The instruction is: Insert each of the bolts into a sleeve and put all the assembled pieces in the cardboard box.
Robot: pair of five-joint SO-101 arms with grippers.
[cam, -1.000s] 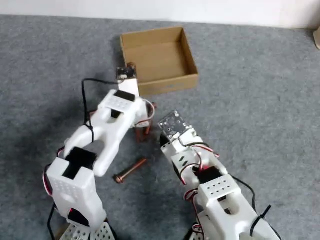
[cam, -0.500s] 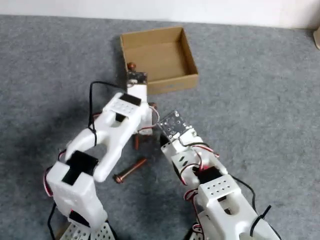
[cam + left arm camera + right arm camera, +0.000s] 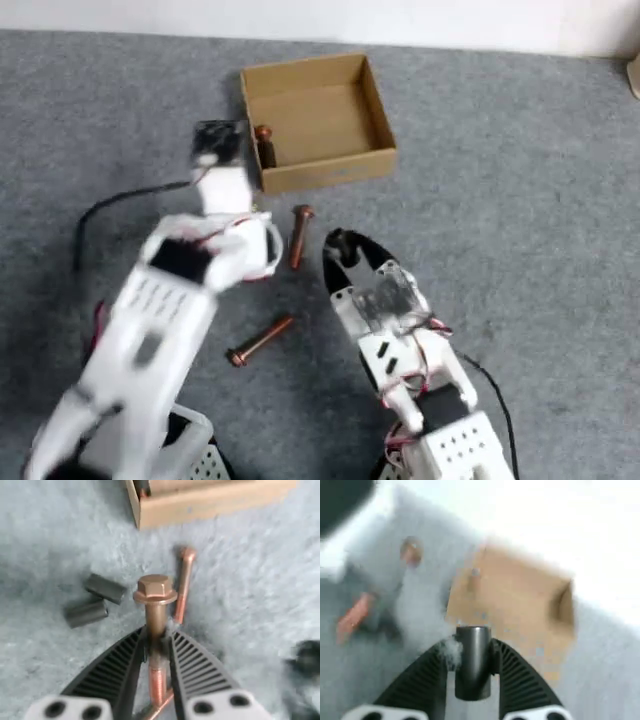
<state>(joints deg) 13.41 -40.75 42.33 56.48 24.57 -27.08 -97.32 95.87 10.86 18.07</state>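
Observation:
My left gripper (image 3: 156,632) is shut on the shank of a copper bolt (image 3: 155,592), held hex head up above the carpet. Below it lie two dark sleeves (image 3: 105,587) (image 3: 86,614) and a second bolt (image 3: 184,580), short of the cardboard box (image 3: 210,505). My right gripper (image 3: 471,650) is shut on a dark sleeve (image 3: 472,660) and faces the box (image 3: 520,595). From above, that gripper (image 3: 345,250) sits just right of the lying bolt (image 3: 298,235). A third bolt (image 3: 260,340) lies nearer the arm bases. A copper-headed piece (image 3: 263,143) stands in the near left corner of the box (image 3: 330,170).
Grey carpet covers the table. The left arm (image 3: 190,270) stretches over the area left of the lying bolts, with a black cable (image 3: 120,200) trailing off it. Open carpet lies right of the box and the right arm.
The left arm has swung left and turned, uncovering the bolt in front of the box. The right arm's wrist has tipped, so its dark fingers now show from above.

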